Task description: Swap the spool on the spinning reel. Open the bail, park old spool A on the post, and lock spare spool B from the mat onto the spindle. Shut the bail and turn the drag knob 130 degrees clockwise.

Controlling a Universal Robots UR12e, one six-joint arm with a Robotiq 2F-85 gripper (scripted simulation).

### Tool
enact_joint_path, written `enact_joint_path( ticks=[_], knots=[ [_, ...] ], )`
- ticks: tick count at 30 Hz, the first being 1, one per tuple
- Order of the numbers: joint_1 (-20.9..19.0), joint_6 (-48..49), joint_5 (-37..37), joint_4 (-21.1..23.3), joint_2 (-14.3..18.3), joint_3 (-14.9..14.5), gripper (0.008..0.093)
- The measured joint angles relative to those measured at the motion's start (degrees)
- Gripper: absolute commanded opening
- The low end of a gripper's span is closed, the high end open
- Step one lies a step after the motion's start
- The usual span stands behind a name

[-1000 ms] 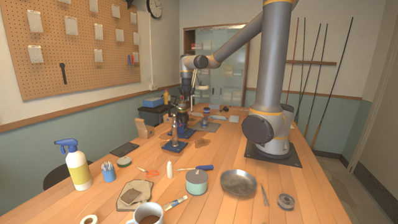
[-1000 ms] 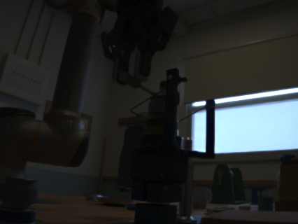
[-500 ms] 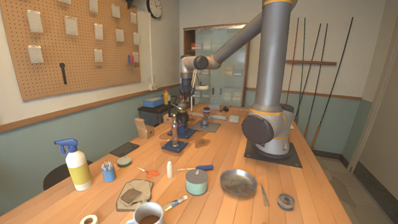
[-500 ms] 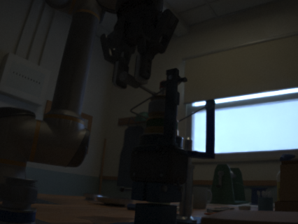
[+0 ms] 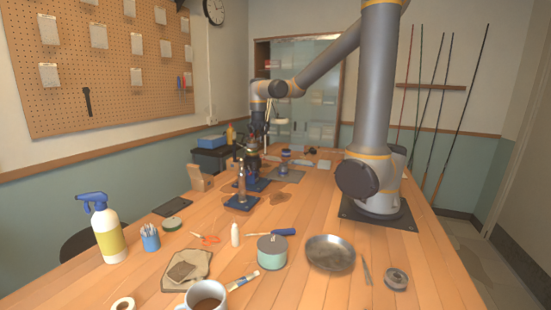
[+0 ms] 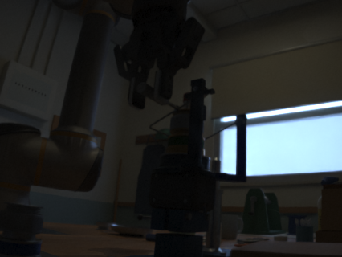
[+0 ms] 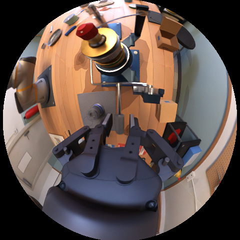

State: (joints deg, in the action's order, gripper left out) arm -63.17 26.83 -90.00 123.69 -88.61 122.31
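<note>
The spinning reel (image 5: 252, 160) stands upright on a blue base at the far left of the bench, with gold spool A (image 7: 108, 51) on its spindle and a red drag knob (image 7: 87, 31) on top. The wire bail (image 7: 110, 83) runs out from the reel to a small grey tab (image 7: 119, 122) that sits between the fingers of my gripper (image 7: 119, 123); the gripper is open and holds nothing. Spare spool B (image 7: 94, 113) rests on the grey mat (image 5: 285, 174) beside the reel. The metal parking post (image 5: 242, 181) rises from its own blue base nearer the camera.
A small open cardboard box (image 5: 199, 176) sits left of the post, and the arm's base (image 5: 373, 185) takes up the right side of the bench. The near end holds a spray bottle (image 5: 106, 228), a metal dish (image 5: 330, 252), a teal tin (image 5: 272, 252) and scissors (image 5: 205, 238).
</note>
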Motion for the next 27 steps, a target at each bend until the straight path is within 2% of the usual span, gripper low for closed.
enact_joint_path(
  ticks=[10,24,27],
  knots=[
    [0.0,0.0,0.0,0.0,0.0,0.0,0.037],
    [0.0,0.0,0.0,0.0,0.0,0.0,0.009],
    [0.0,0.0,0.0,0.0,0.0,0.0,0.008]
  ],
)
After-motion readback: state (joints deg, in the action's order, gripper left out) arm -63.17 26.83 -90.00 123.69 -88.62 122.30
